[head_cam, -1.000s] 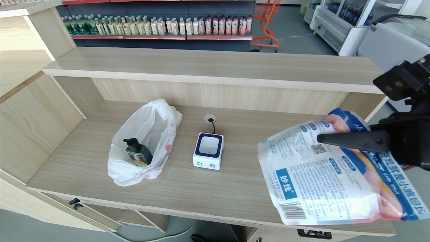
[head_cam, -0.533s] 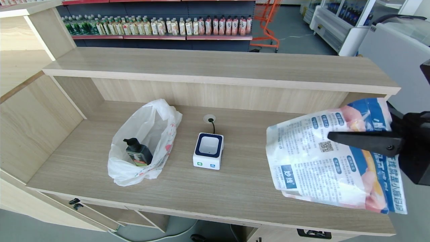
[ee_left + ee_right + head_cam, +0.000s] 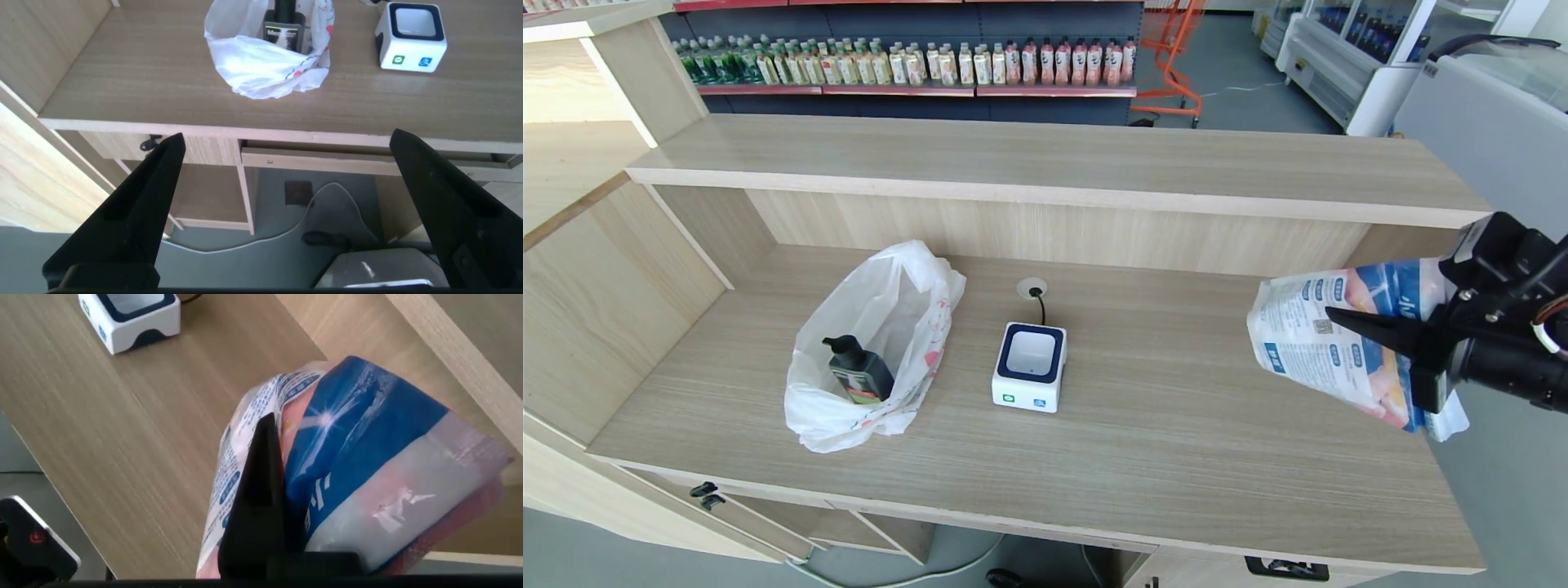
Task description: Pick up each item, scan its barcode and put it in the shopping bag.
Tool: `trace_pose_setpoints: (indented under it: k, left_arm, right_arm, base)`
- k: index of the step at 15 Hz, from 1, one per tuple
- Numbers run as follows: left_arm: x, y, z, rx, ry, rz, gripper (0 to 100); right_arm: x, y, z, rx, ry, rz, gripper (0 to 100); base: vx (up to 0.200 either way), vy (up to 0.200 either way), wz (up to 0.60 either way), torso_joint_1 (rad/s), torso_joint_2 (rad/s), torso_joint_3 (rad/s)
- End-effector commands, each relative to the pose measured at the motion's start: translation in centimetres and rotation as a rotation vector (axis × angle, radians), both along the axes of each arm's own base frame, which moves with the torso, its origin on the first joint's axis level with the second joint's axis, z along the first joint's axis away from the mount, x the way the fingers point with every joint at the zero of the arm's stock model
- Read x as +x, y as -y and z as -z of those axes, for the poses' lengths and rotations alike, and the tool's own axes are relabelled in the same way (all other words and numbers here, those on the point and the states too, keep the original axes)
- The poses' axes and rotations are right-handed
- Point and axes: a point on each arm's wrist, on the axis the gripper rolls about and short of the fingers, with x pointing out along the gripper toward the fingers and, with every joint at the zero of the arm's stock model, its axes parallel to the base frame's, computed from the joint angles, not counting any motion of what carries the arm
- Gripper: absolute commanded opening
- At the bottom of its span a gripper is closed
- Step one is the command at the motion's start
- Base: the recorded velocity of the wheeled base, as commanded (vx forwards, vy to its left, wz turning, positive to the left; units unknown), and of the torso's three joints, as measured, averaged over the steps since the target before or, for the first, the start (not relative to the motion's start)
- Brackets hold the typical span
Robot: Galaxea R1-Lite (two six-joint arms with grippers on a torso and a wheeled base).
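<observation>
A blue, white and pink pouch hangs above the counter's right end, with my right gripper shut on it; one black finger lies across its printed face. In the right wrist view the pouch is pinched against that finger. The white and blue scanner sits mid-counter, window facing up. Left of it a white plastic shopping bag lies open with a dark pump bottle inside. My left gripper is open, high in front of the counter edge, with the bag and scanner beyond it.
The wooden counter has a raised back ledge and a side wall on the left. A cable runs from the scanner to a hole behind it. A drawer sits under the front edge.
My right gripper has carried the pouch right and away from the head camera, lower toward the counter. The pouch has turned, so its barcode no longer faces the camera.
</observation>
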Motion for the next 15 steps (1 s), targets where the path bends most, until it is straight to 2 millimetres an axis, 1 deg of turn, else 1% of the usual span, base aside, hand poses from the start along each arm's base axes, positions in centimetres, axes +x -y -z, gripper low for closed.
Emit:
trace_pose_setpoints:
  k: [1, 3, 9, 15]
  left_arm:
    - [0.01, 0.0, 0.01, 0.0, -0.002, 0.0, 100]
    - [0.02, 0.0, 0.05, 0.0, -0.003, 0.0, 100]
    - [0.01, 0.0, 0.01, -0.005, -0.002, 0.0, 100]
    - [0.02, 0.0, 0.05, -0.003, -0.003, 0.0, 100]
  right_arm:
    - [-0.3, 0.31, 0.95, -0.007, -0.029, 0.012, 0]
    - [-0.51, 0.55, 1.49, -0.007, -0.048, 0.017, 0]
    - [-0.69, 0.47, 1.59, 0.013, -0.059, 0.0, 0]
    - [-0.94, 0.4, 1.21, 0.104, -0.096, 0.0, 0]
  base:
    - [0.0, 0.0, 0.0, 0.0, 0.0, 0.0]
    - [0.0, 0.0, 0.0, 0.0, 0.0, 0.0]
    - [0.0, 0.0, 0.0, 0.0, 0.0, 0.0]
    - [0.0, 0.2, 0.0, 0.002, 0.0, 0.002]
